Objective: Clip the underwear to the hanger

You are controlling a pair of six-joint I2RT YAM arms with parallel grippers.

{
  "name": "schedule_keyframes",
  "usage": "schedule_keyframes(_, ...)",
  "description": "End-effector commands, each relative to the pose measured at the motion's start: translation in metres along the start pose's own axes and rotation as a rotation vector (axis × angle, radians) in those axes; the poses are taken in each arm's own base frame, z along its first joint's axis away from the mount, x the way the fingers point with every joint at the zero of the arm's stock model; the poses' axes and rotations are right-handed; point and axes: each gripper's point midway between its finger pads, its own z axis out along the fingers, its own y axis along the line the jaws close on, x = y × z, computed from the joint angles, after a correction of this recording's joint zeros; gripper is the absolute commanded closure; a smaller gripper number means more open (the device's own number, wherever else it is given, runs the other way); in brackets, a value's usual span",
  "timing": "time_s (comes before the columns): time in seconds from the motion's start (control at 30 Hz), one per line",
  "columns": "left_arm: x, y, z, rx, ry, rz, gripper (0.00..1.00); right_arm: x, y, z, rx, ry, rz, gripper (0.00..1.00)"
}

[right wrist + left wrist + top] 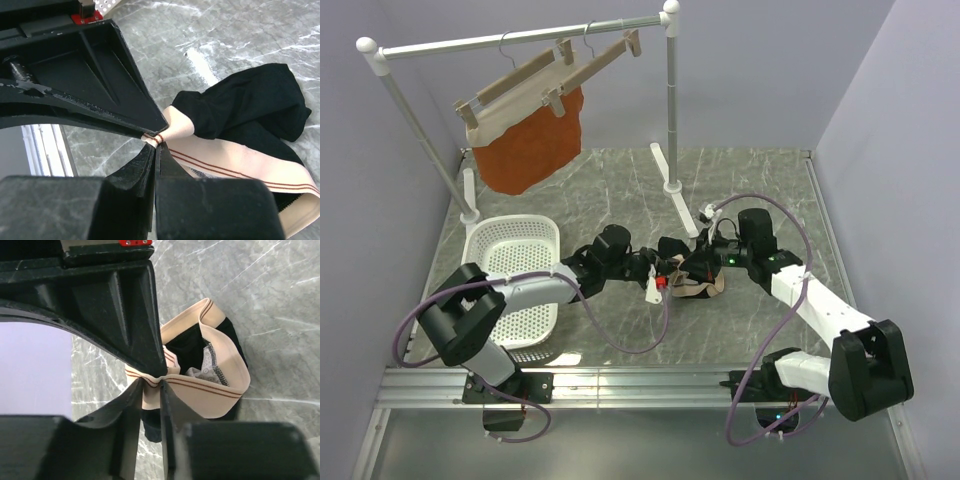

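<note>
The underwear [708, 286], black with a tan waistband, is held up above the marble table between both grippers. My left gripper [658, 276] is shut on a fold of the waistband; in the left wrist view the band [220, 370] is squeezed between the fingertips at the left gripper [152, 385]. My right gripper [692, 270] is shut on another fold of the same waistband, seen at the right gripper [157, 141], with the black cloth [250, 100] spread beyond it. The hanger [608, 56], pale wood with two clips, hangs bare on the rail at the back.
A second wooden hanger holds a rust-orange garment [530, 145] on the same white rail [520, 38]. The rack's right post [672, 110] and foot stand just behind the grippers. A white basket [480, 243] sits at the left beside my left arm.
</note>
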Motion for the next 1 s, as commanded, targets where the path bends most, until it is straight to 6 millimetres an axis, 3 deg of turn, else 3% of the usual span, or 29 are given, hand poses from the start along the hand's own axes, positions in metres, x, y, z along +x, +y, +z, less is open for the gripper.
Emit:
schedule_keyframes(0.0, -0.009, 0.02, 0.004, -0.036, -0.021, 0.079, 0.79, -0.005, 0.003, 0.003, -0.028, -0.007, -0.042, 1.0)
schedule_keyframes(0.1, -0.005, 0.022, 0.005, -0.052, -0.007, 0.079, 0.94, -0.005, 0.004, 0.004, -0.037, -0.005, -0.044, 1.0)
schedule_keyframes(0.23, -0.008, 0.024, 0.001, -0.053, -0.012, 0.074, 1.0, -0.005, -0.002, 0.005, -0.009, 0.004, -0.052, 0.99)
schedule_keyframes(0.27, -0.01, 0.022, 0.0, -0.042, -0.011, 0.058, 1.0, -0.006, -0.004, 0.005, 0.003, 0.006, -0.057, 0.85)
schedule_keyframes(0.37, -0.013, 0.025, -0.008, -0.007, 0.028, -0.052, 1.0, -0.014, -0.019, 0.0, 0.093, 0.009, -0.084, 0.59)
schedule_keyframes(0.5, -0.014, 0.042, -0.032, -0.008, 0.149, -0.229, 1.0, -0.033, -0.041, -0.022, 0.185, -0.019, -0.088, 0.48)
schedule_keyframes(0.53, -0.024, 0.063, -0.04, -0.047, 0.151, -0.283, 1.0, -0.04, -0.043, -0.029, 0.198, -0.022, -0.094, 0.47)
schedule_keyframes(0.57, -0.015, 0.06, -0.051, -0.036, 0.212, -0.36, 1.0, -0.045, -0.055, -0.04, 0.234, -0.031, -0.086, 0.46)
schedule_keyframes(0.6, -0.02, 0.081, -0.06, -0.088, 0.236, -0.392, 1.0, -0.057, -0.058, -0.048, 0.249, -0.039, -0.106, 0.45)
schedule_keyframes(0.67, -0.009, 0.079, -0.08, -0.095, 0.319, -0.567, 1.0, -0.05, -0.066, -0.062, 0.287, 0.008, -0.082, 0.45)
schedule_keyframes(0.7, -0.011, 0.093, -0.086, -0.133, 0.34, -0.6, 1.0, -0.047, -0.07, -0.072, 0.311, 0.03, -0.045, 0.45)
schedule_keyframes(0.8, -0.008, 0.083, -0.096, -0.129, 0.412, -0.759, 1.0, -0.027, -0.064, -0.082, 0.29, 0.1, 0.026, 0.47)
schedule_keyframes(0.97, 0.006, 0.055, -0.096, -0.108, 0.476, -0.965, 1.0, 0.0, -0.047, -0.077, 0.233, 0.138, 0.154, 0.48)
